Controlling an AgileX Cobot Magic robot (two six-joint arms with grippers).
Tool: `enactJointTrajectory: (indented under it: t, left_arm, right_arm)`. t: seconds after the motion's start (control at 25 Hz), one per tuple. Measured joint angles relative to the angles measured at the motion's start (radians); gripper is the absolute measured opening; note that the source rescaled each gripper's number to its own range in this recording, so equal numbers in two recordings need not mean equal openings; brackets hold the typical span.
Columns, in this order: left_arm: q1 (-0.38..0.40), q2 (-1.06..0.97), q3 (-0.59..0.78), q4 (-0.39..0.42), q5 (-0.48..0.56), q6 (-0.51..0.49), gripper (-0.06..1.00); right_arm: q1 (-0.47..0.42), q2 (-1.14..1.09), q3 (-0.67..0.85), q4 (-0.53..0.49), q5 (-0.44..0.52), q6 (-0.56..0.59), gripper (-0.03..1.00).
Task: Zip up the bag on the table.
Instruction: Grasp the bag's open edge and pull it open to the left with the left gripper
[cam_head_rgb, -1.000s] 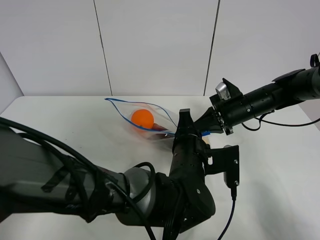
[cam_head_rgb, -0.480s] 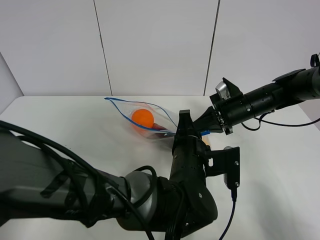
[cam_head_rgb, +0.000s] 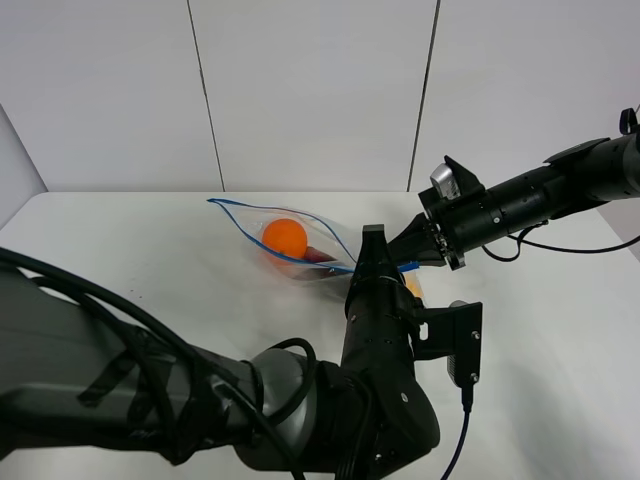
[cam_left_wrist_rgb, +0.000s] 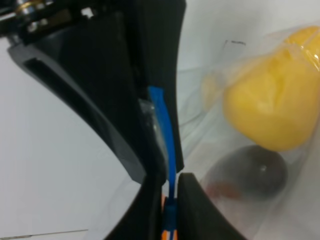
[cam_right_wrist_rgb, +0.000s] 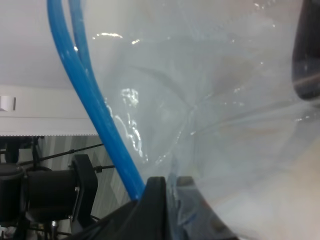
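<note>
A: So, from high up, which step is running?
B: Sealing. The left gripper (cam_head_rgb: 371, 242) is pinching the bag's (cam_head_rgb: 325, 238) blue zipper strip (cam_head_rgb: 245, 208) over the table (cam_head_rgb: 120, 250), and the right gripper (cam_head_rgb: 412, 250) is clamping the bag's end. Next, I'd judge, it needs sliding toward the gaping mouth.
A: Left wrist?
B: Jaws are clenching the strip, with a yellow fruit (cam_left_wrist_rgb: 270, 107) and a dark purple fruit (cam_left_wrist_rgb: 250, 175) showing through.
A: Right wrist?
B: It's gripping the crinkly bag beside the strip.

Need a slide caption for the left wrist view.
Left tool shut on the blue zipper strip of the bag; yellow produce inside.
</note>
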Motion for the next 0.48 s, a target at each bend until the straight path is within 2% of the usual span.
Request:
enactJointTrajectory:
  t: [0.48]
  left_arm:
    - [-0.001, 0.000, 0.000, -0.005, 0.034, 0.012, 0.00]
  right_arm:
    - [0.000, 0.000, 0.000, 0.000, 0.005, 0.000, 0.00]
